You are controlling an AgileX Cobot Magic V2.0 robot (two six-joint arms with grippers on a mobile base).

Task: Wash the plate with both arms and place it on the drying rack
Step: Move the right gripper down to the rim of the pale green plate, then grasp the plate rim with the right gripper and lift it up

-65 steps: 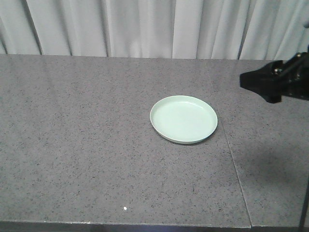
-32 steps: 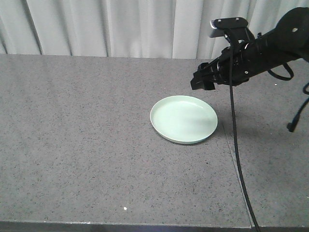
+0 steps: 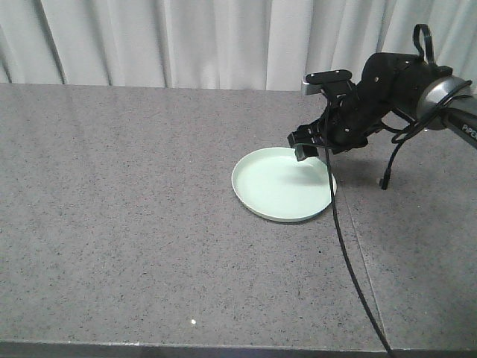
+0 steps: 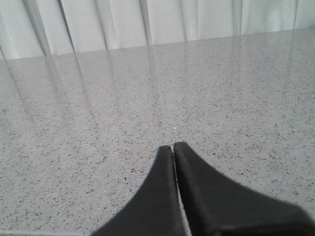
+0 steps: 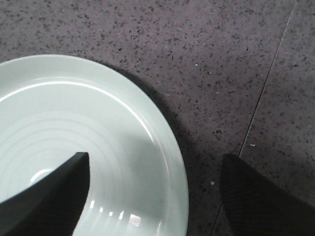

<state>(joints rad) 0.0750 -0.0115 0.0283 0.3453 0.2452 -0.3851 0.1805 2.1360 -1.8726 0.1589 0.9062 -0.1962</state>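
The pale mint-green plate [image 3: 279, 188] lies flat on the speckled grey counter [image 3: 119, 201]. My right arm [image 3: 373, 93] reaches in from the right, and its gripper [image 3: 304, 151] hangs low over the plate's far right rim. In the right wrist view the right gripper [image 5: 155, 160] is open and straddles the rim of the plate [image 5: 74, 123]: one finger [image 5: 51, 196] is over the plate's inside, the other finger [image 5: 261, 201] over the counter. My left gripper [image 4: 173, 147] is shut on nothing, low over bare counter. The drying rack is out of view.
A thin black cable [image 3: 349, 261] trails from the right arm down across the counter to the front edge. A seam [image 3: 365, 261] runs through the counter just right of the plate. White curtains [image 3: 223, 37] hang behind the counter's far edge.
The right arm has swung in from the right edge and come down, bringing its gripper over the plate's far right rim. The plate has not moved.
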